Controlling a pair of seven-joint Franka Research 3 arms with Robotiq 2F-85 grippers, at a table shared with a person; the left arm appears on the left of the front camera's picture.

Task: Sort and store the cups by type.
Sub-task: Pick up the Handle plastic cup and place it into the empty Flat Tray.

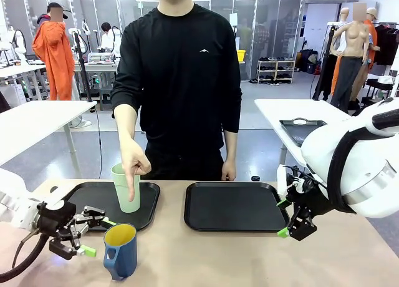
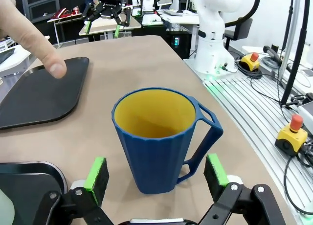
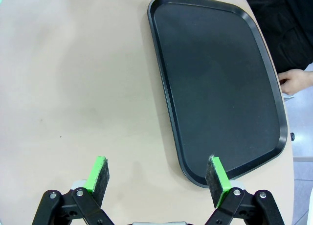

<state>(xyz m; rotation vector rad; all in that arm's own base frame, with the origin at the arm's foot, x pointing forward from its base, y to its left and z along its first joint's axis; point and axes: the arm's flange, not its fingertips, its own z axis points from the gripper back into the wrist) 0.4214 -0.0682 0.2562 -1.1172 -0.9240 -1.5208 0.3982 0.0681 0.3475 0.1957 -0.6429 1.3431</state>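
The tall pale green cup (image 1: 126, 188) stands on the left black tray (image 1: 87, 203). A person's hand (image 1: 132, 168) points a finger down in front of it. The dark blue cup (image 1: 120, 249) with a handle and yellow inside stands on the table in front of that tray. My left gripper (image 1: 93, 236) is open just left of it. In the left wrist view the blue cup (image 2: 156, 137) stands upright between the green pads (image 2: 98, 173), which are apart from it. My right gripper (image 1: 288, 219) hangs open at the right tray's (image 1: 234, 206) right edge, with nothing in it.
The right wrist view shows my right gripper (image 3: 157, 178) over bare table beside the right tray (image 3: 220, 83), with the person's other hand (image 3: 296, 80) at the far table edge. The pointing finger (image 2: 39, 44) hovers above the left tray.
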